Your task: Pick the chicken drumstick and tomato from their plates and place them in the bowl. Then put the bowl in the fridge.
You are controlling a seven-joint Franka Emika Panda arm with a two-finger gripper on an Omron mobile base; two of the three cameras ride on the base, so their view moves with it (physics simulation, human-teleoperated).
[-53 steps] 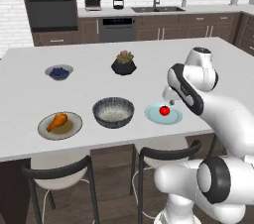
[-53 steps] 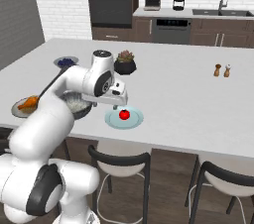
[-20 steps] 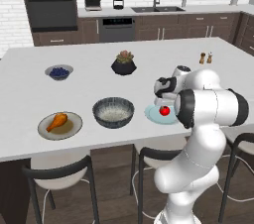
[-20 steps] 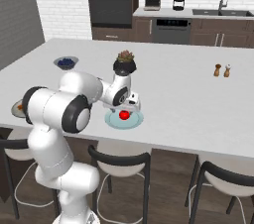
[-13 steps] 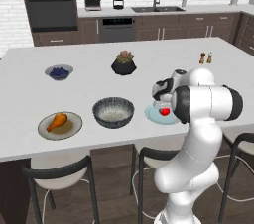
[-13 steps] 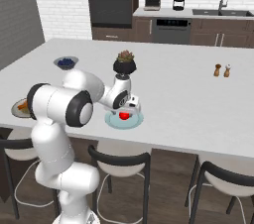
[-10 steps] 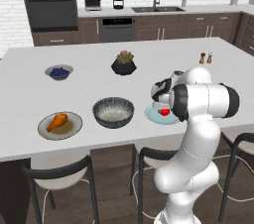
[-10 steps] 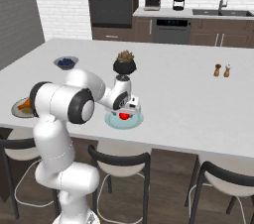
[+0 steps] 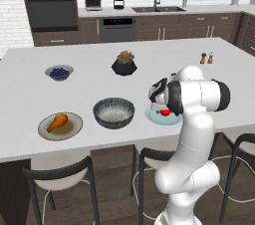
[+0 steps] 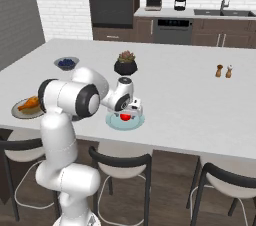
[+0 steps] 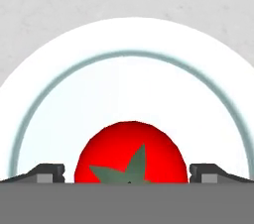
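Note:
The red tomato (image 11: 128, 151) lies on the pale light-blue plate (image 11: 49, 84) directly under my hand. My gripper (image 11: 128, 173) is open, low over the plate, with one fingertip (image 11: 47, 172) on each side of the tomato and a small gap on both sides. From the base, the tomato (image 9: 165, 113) (image 10: 125, 116) peeks out under the gripper (image 10: 127, 111) on that plate (image 9: 155, 117) (image 10: 114, 122). The grey ribbed bowl (image 9: 114, 112) stands just left of it. The drumstick (image 9: 57, 121) (image 10: 31, 102) rests on the beige plate (image 9: 72, 130) further left.
A small blue-filled bowl (image 9: 59, 72) and a black plant pot (image 9: 124, 64) stand further back on the white island. Salt and pepper shakers (image 9: 206, 58) are at the back right. Stools line the near edge.
The hand has come down over the light-blue plate until its open fingers straddle the tomato. The tomato, bowl and drumstick have stayed in place.

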